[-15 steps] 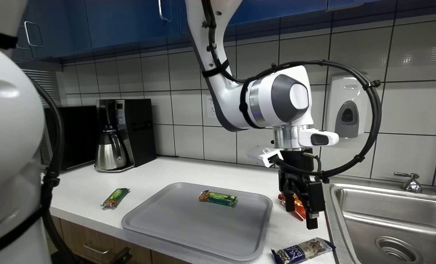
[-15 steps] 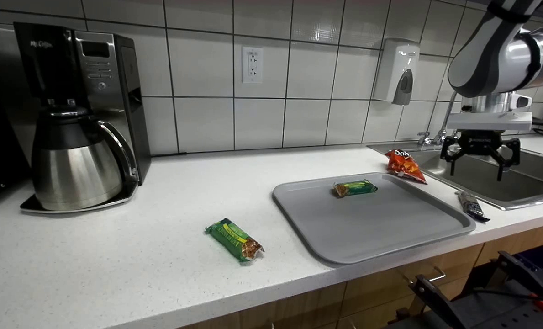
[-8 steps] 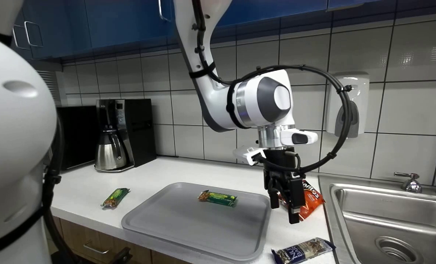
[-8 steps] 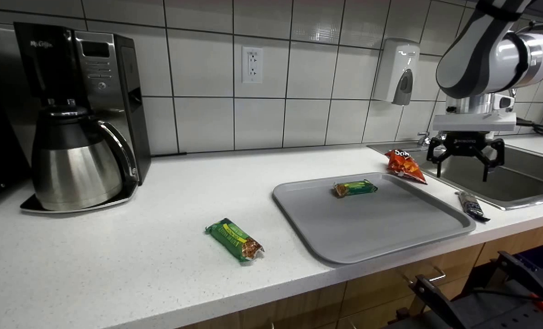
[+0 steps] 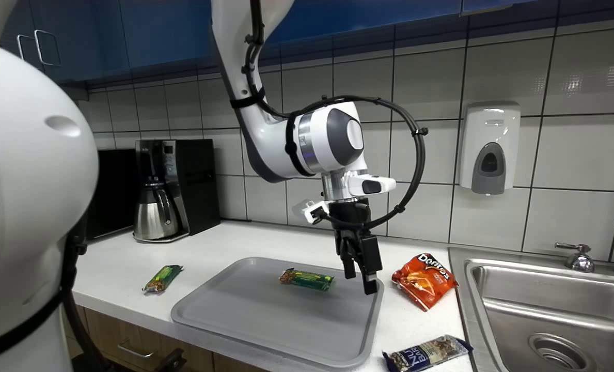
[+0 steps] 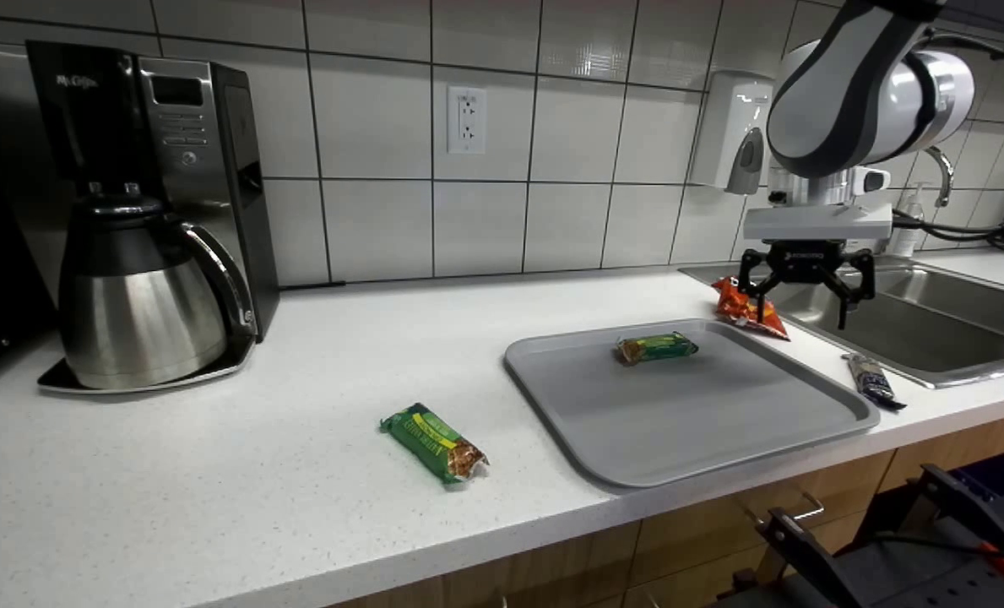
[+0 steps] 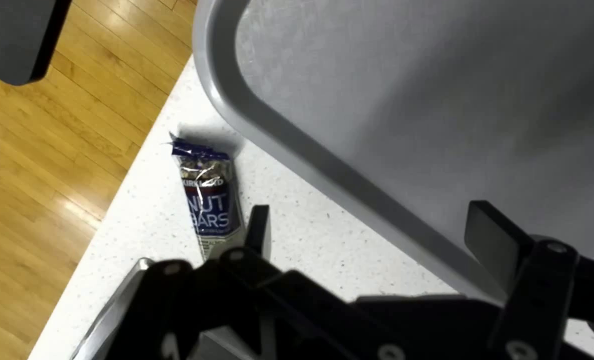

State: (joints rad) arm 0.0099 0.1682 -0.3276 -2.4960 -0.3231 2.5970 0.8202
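At the front edge of the counter point(image 6: 257, 507), near the sink point(image 5: 560, 294), lies the nut bar point(image 5: 426, 354), the tray point(image 5: 276, 320) just beside it along that edge! Above the tray's rim hangs the tool point(image 6: 801, 319), fingers spread apart. Toward the back edge: green bar point(image 5: 308, 279) on the tray, chip bag point(image 5: 424, 280) beside it.

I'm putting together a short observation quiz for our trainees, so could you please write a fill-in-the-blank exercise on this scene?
1. The claw is not closed but ____, and it holds nothing.
2. On the gray tray lies a bar in a mostly ____ wrapper.
3. The red chip bag carries the brand name ____.
4. The nut bar lies ____ the tray and the sink.
Missing words: open; green; Doritos; between.
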